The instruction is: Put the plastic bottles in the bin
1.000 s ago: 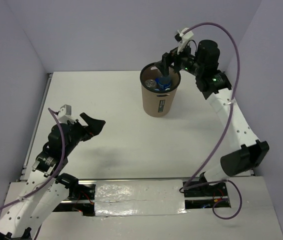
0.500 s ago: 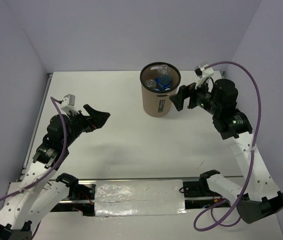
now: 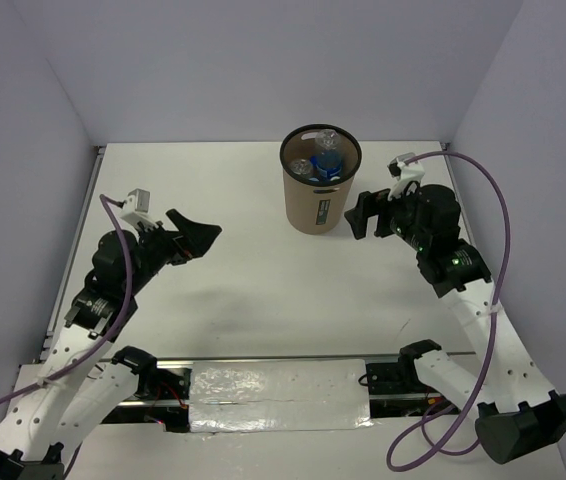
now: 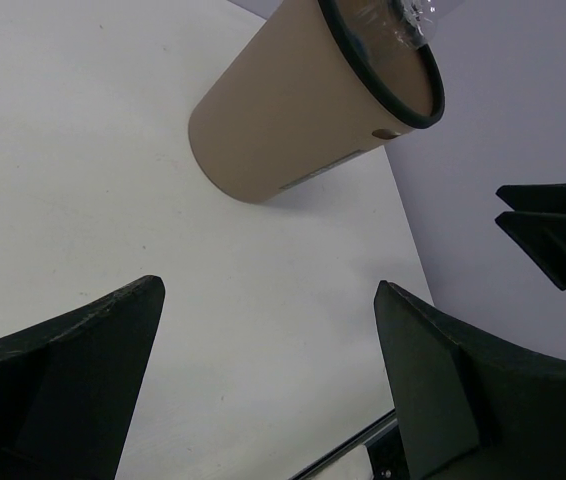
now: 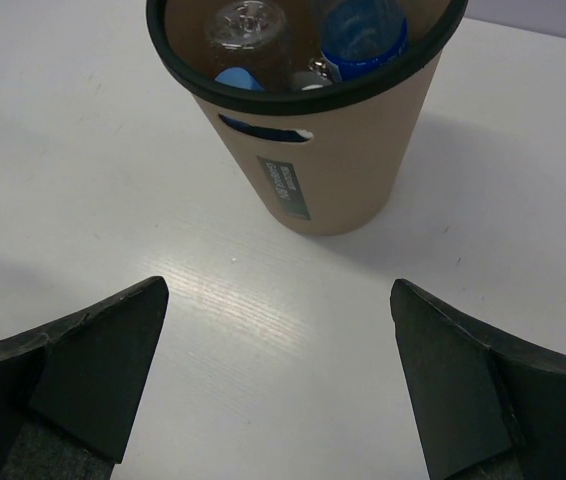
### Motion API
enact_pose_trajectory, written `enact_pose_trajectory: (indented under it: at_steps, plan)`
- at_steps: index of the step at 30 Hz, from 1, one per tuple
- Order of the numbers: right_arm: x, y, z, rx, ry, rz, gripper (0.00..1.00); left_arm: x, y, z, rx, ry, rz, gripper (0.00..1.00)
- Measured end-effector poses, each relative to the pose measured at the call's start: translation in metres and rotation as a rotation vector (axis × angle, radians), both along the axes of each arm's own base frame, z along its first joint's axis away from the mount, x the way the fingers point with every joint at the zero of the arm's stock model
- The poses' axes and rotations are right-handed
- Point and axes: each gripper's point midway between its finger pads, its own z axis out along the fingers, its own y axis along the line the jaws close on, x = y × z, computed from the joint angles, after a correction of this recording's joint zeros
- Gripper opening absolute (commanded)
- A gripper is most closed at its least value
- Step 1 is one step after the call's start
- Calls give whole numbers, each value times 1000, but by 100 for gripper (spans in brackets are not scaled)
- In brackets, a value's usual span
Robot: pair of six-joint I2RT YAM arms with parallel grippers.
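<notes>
The tall brown cardboard-coloured cylindrical bin with a black rim point(image 3: 319, 200) stands upright at the far middle of the white table point(image 3: 253, 285), its long axis vertical and its mouth facing straight up. The small clear plastic bottles point(image 3: 324, 160) lie inside it. The right wrist view shows a clear neck, a blue-labelled body point(image 5: 363, 30) and a blue cap below the rim; at least 3 can be made out, and the full count is hidden by the wall. No bottle shows on the table in any view.

The right fingers point(image 3: 355, 212) are spread wide and hold nothing. They sit just beside the bin's right wall, apart from it and pointing at it, so the bin lies straight ahead between them. The left fingers point(image 3: 195, 228) are also spread wide and empty, well apart from the bin on its left and aimed toward it across bare table.

The right arm is clearly the nearer 1. With nothing left to grasp in sight, the job looks finished or close to it, and the next move probably needs only a clear path away from the bin's wall.
</notes>
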Motion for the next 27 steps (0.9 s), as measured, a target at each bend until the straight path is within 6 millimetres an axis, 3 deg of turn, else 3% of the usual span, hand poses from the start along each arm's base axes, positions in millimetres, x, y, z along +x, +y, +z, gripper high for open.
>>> enact_pose_trajectory:
  at_steps: [4, 12, 27]
  plan:
    - [-4, -1, -10, -2, -16, 2, 100, -6, 2, 4, -11, -22, 1, 99]
    - [-5, -3, 0, 12, -70, -3, 100, -8, 3, 5, -32, -20, 8, 99]
    - [1, -6, -8, 3, -42, -33, 100, -15, 7, -2, -57, -14, 20, 99]
